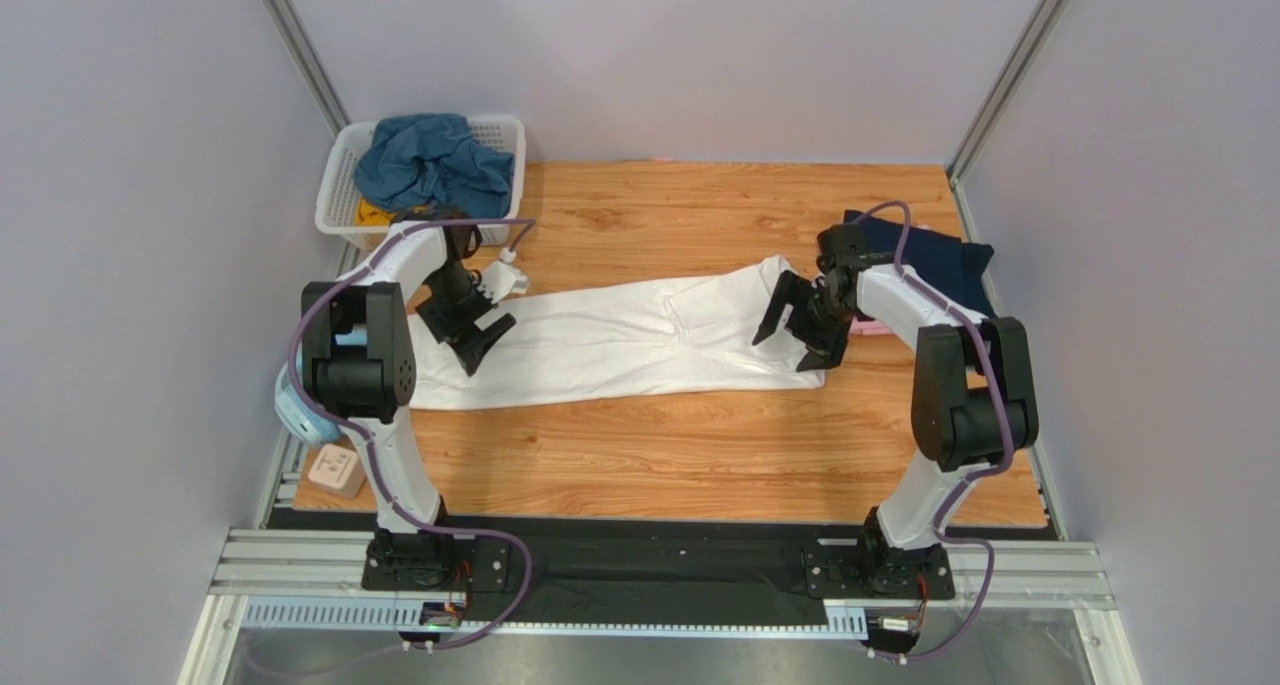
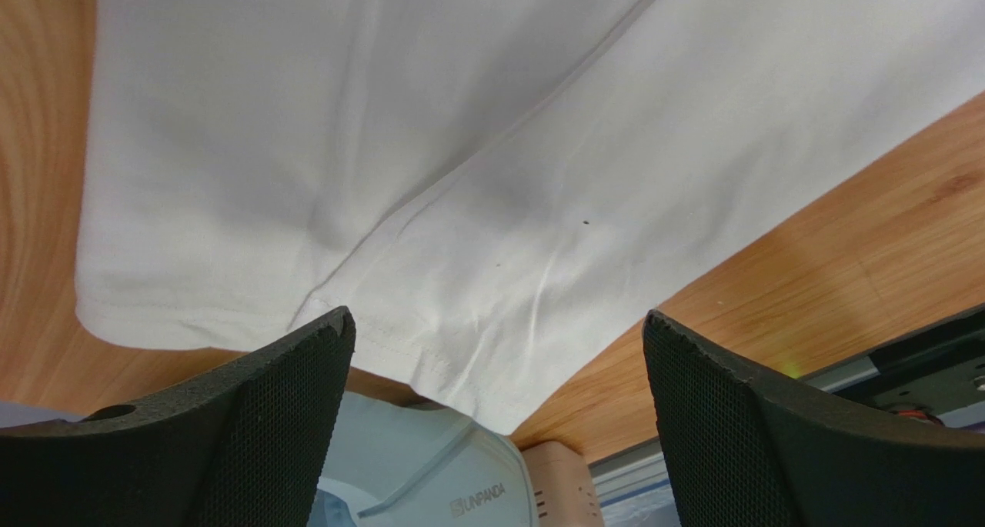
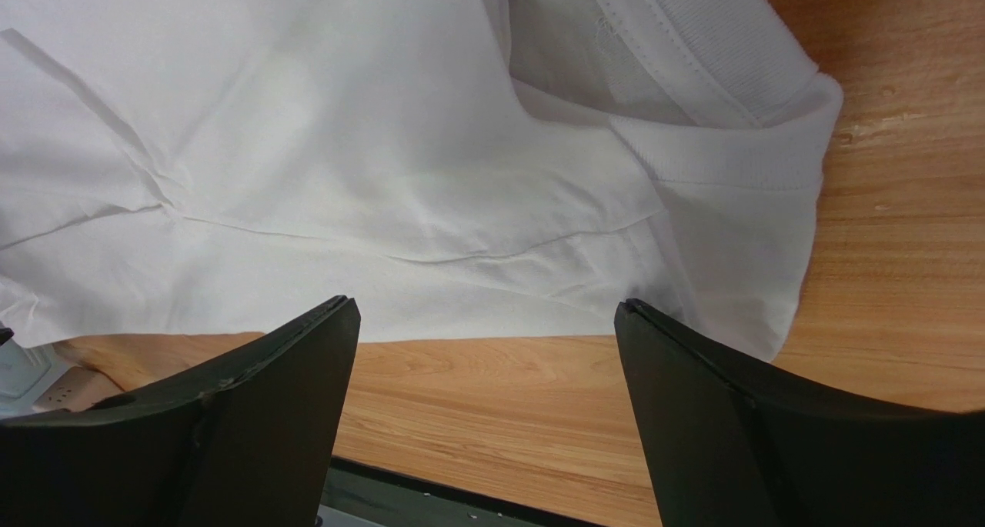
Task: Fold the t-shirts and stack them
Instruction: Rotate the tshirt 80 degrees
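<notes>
Wooden table (image 1: 676, 460): white t-shirt (image 1: 631, 340) stretched 9-to-3 o'clock. Left gripper (image 1: 478, 337), right gripper (image 1: 796, 337) both spread, empty, above ends. Risk: uneven pinch grabs single layer, fold skews.

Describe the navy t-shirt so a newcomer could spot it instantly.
On the wooden table, look to the far right corner. The navy t-shirt lies flat there, behind the right arm. Unlike the white t-shirt spanning the middle, it is dark.

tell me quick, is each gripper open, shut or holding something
Left gripper: open, holding nothing, above the white t-shirt.
Right gripper: open, holding nothing, above the same shirt.
</notes>
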`<state>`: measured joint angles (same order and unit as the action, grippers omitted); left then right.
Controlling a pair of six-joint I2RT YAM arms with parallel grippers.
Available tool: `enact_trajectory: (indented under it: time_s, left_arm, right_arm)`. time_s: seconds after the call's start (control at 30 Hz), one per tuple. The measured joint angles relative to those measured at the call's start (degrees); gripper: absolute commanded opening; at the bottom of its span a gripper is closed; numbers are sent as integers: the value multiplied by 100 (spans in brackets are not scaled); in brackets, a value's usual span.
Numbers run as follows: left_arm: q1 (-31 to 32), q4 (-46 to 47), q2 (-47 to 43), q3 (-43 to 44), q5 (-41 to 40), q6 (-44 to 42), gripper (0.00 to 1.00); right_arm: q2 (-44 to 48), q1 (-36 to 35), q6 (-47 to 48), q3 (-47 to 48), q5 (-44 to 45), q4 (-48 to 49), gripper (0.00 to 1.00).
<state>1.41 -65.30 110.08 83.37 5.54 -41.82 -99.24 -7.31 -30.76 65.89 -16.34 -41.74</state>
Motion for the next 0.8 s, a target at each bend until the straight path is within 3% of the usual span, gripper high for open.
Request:
enact_trajectory:
  time_s: [0.37, 0.8]
  left_arm:
    - [-9, 221, 549, -175, -946, -186, 100]
    - [422, 24, 511, -507, -1209, -249, 100]
  right_arm:
    - [-737, 0, 15, 442, 153, -111, 89]
    - [-1919, 122, -48, 2162, 201, -562, 89]
